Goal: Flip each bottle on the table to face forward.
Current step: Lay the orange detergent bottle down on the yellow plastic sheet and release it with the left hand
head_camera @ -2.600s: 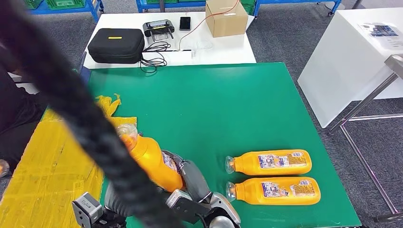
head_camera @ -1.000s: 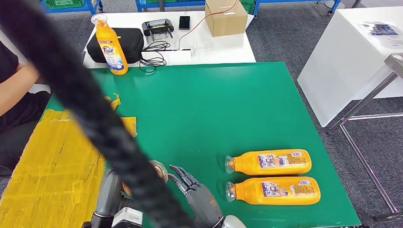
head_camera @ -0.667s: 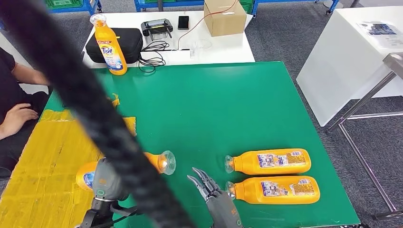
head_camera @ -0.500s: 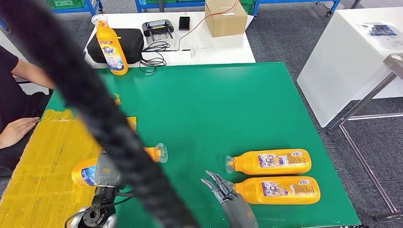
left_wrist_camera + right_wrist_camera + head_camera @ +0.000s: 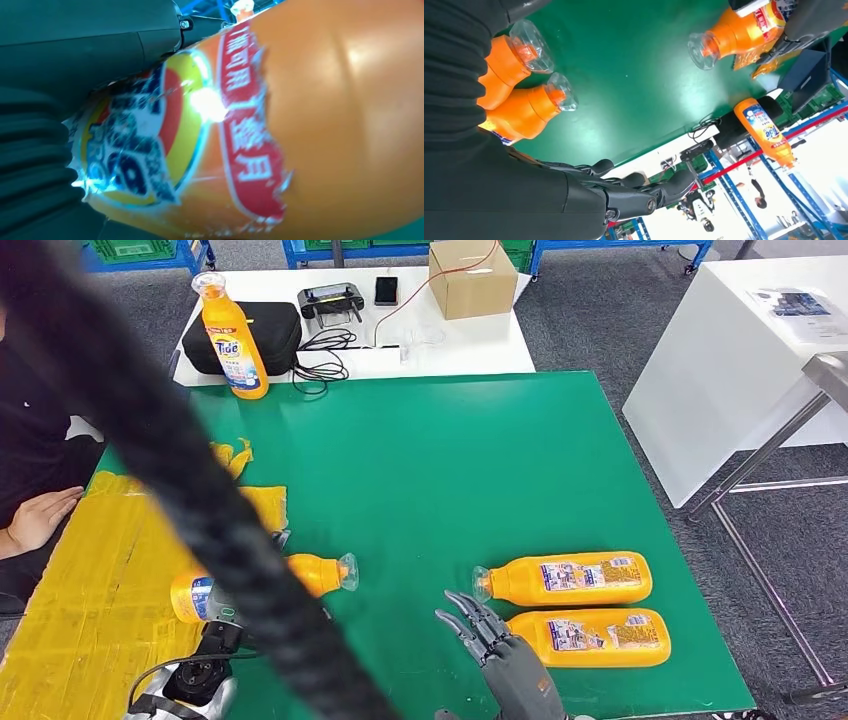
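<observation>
Spanning scene, green table bears two orange bottles lying flat, caps toward centre. Right hand, fingers spread and holding nothing, hovers just beside nearer bottle's cap. Left hand grips third bottle, lying sideways at table's left edge.

"Tide" reads on the label of the upright orange bottle by the black case; the gripped bottle's label is partly legible

Head view looks down over the table; left wrist view sits tight against a bottle; right wrist view shares that table.
</observation>
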Robot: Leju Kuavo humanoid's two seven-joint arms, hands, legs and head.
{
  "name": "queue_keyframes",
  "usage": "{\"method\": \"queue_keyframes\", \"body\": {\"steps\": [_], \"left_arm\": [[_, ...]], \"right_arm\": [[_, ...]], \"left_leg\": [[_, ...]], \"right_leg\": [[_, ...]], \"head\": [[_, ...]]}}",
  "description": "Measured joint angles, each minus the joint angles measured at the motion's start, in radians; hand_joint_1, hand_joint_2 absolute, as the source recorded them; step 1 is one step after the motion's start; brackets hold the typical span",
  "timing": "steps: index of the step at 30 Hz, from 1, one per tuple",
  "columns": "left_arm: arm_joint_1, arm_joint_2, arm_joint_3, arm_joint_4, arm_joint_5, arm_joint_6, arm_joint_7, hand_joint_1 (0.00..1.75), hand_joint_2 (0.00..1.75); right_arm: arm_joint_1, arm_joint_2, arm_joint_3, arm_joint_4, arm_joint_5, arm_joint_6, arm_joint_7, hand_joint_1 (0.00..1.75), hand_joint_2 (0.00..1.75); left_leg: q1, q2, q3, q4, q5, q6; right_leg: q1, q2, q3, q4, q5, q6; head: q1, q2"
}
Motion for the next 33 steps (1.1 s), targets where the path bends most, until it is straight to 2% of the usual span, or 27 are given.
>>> {"method": "queue_keyframes", "body": {"steps": [4,8,11,14,18,20,23,28,33], "left_arm": [[-0.002,0.001,0.002,0.002,0.004,-0.029,-0.035,0.00,0.00],[0.020,-0.001,0.030,-0.048,0.118,-0.067,-0.153,0.00,0.00],[0.066,-0.012,0.065,-0.147,0.358,-0.135,-0.274,0.00,0.00],[0.120,-0.027,0.108,-0.286,0.670,-0.225,-0.401,0.00,0.00],[0.180,-0.060,0.198,-0.458,1.051,-0.364,-0.510,0.00,0.00],[0.209,-0.077,0.246,-0.528,1.178,-0.422,-0.551,0.00,0.00],[0.245,-0.101,0.309,-0.613,1.278,-0.480,-0.587,0.00,0.00],[0.280,-0.122,0.366,-0.686,1.315,-0.521,-0.609,0.00,0.00],[0.306,-0.138,0.394,-0.730,1.329,-0.540,-0.615,0.00,0.00]], "right_arm": [[0.020,-0.001,-0.020,-0.010,0.054,0.028,0.038,0.00,1.75],[0.091,-0.032,-0.051,-0.029,0.168,0.075,0.200,0.00,1.75],[0.170,-0.072,-0.084,-0.050,0.188,0.073,0.316,0.00,1.75],[0.252,-0.140,-0.114,-0.082,0.162,0.053,0.416,0.00,1.75],[0.350,-0.222,-0.136,-0.123,0.174,0.050,0.519,0.00,1.75],[0.404,-0.242,-0.166,-0.141,0.174,0.071,0.533,0.00,1.75],[0.479,-0.266,-0.227,-0.167,0.150,0.093,0.538,0.00,1.75],[0.557,-0.293,-0.311,-0.190,0.142,0.092,0.539,0.00,1.75],[0.573,-0.288,-0.393,-0.190,0.172,0.093,0.538,0.00,1.75]], "left_leg": [[0.000,0.000,0.002,0.000,0.000,0.000],[-0.001,-0.003,0.001,0.000,0.000,0.000],[-0.001,-0.003,-0.002,0.000,0.000,0.000],[-0.001,-0.003,-0.004,0.000,0.000,0.000],[-0.001,-0.003,-0.005,0.000,0.000,0.000],[-0.001,-0.003,-0.006,0.000,0.000,0.000],[-0.001,-0.003,-0.007,0.000,0.000,0.000],[-0.001,-0.002,-0.007,0.000,0.000,0.000],[-0.001,-0.001,-0.007,0.000,0.000,0.000]], "right_leg": [[0.000,0.000,0.002,0.000,0.000,0.000],[0.000,-0.003,0.003,0.000,0.000,0.000],[0.000,-0.003,0.000,0.000,0.000,0.000],[-0.001,-0.003,-0.002,0.000,0.000,0.000],[-0.001,-0.002,-0.003,0.000,0.000,0.000],[0.000,-0.003,-0.004,0.000,0.000,0.000],[0.000,-0.002,-0.005,0.000,0.000,0.000],[0.000,-0.002,-0.005,0.000,0.000,0.000],[0.000,-0.002,-0.006,0.000,0.000,0.000]], "head": [[0.000,0.000],[0.000,0.000],[0.000,0.000],[0.000,0.000],[0.000,0.000],[0.000,0.000],[0.000,0.000],[0.000,0.000],[0.000,0.000]]}}
